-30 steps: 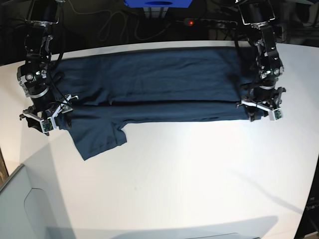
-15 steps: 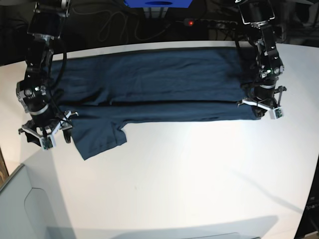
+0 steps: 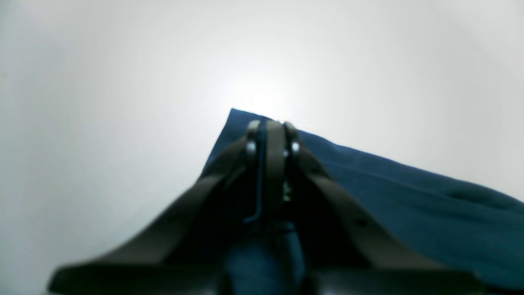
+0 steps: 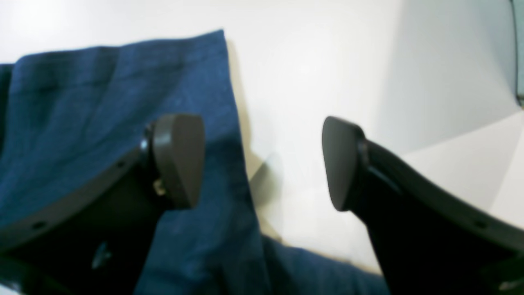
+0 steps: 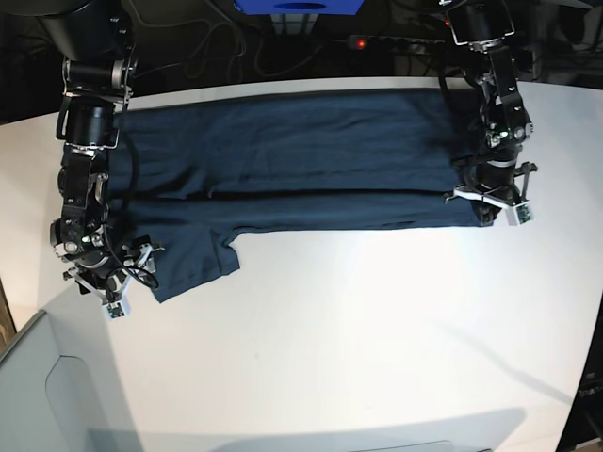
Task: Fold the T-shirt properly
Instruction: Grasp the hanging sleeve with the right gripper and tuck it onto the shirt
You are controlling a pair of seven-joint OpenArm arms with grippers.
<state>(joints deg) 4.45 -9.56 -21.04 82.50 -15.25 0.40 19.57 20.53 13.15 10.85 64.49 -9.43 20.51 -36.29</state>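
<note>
The dark navy T-shirt (image 5: 283, 151) lies flat across the far half of the white table (image 5: 377, 330), folded lengthwise, with one sleeve (image 5: 188, 259) sticking out toward the front left. My left gripper (image 5: 492, 209) is at the shirt's front right corner. In the left wrist view this gripper (image 3: 270, 131) is shut with an edge of the T-shirt (image 3: 409, 196) pinched between its fingers. My right gripper (image 5: 118, 287) stands open at the sleeve's outer corner. In the right wrist view, one finger of the right gripper (image 4: 262, 159) hangs over the cloth (image 4: 82, 90) and the other over bare table.
A grey bin edge (image 5: 38, 395) sits at the front left corner. Behind the table are a blue box (image 5: 297, 6), cables and a power strip with a red light (image 5: 396, 42).
My left gripper has shut on the shirt's front right corner. My right arm has moved toward the front, from the shirt's left edge down to the sleeve, still open.
</note>
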